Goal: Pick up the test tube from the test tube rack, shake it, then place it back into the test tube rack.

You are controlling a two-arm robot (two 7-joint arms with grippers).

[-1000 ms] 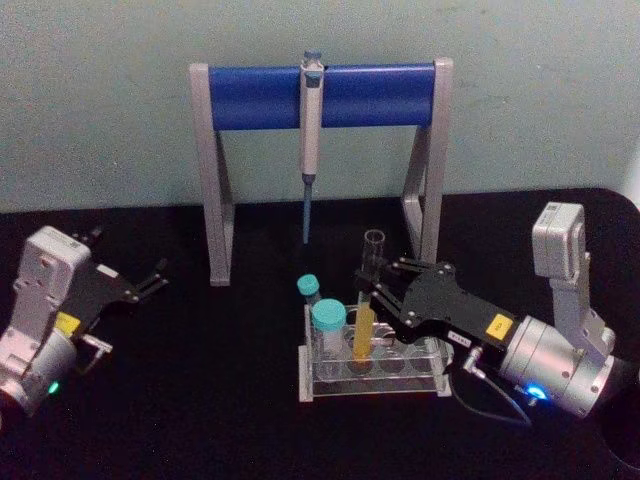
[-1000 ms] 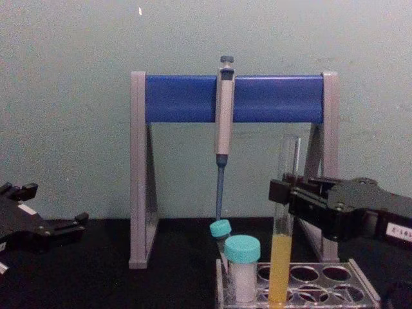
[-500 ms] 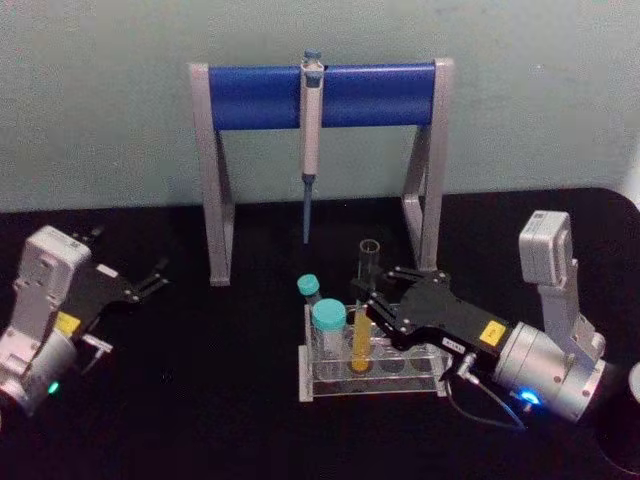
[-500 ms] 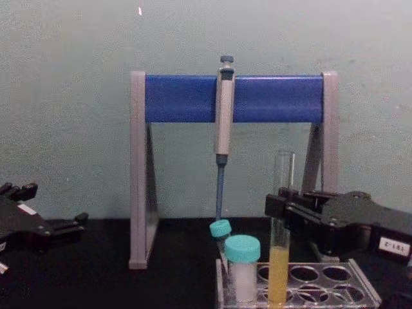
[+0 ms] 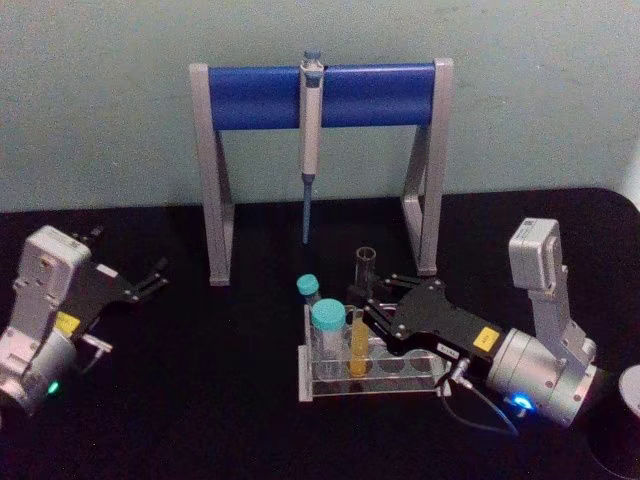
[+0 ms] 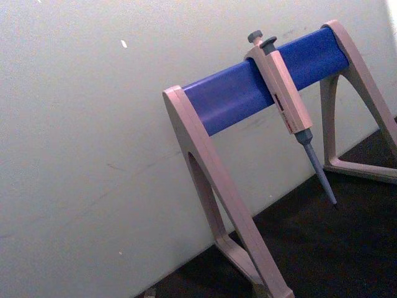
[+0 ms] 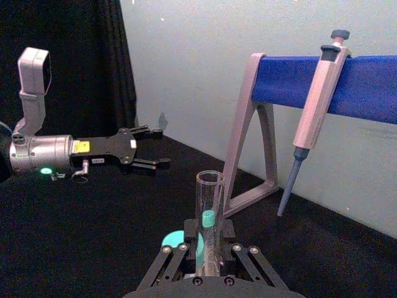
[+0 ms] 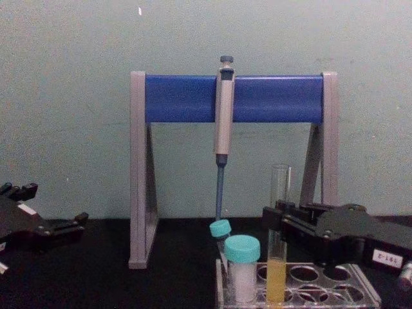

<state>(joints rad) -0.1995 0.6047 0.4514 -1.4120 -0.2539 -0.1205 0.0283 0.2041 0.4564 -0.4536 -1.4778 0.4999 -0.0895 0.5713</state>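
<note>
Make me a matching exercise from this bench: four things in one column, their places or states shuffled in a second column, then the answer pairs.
Things
1. test tube
2. pipette
3. left gripper
4. wide teal-capped tube

Places or states
A. hangs from the blue bar of the stand
B. open, over the table, away from the rack
C. stands in the test tube rack, held between the right gripper fingers
D. stands in the rack, beside the yellow-filled tube

Pairs: 1-C, 2-A, 3-B, 4-D

Pipette (image 5: 310, 140) hangs on stand (image 5: 250, 97); 2 teal-capped tubes (image 5: 328, 325).
</note>
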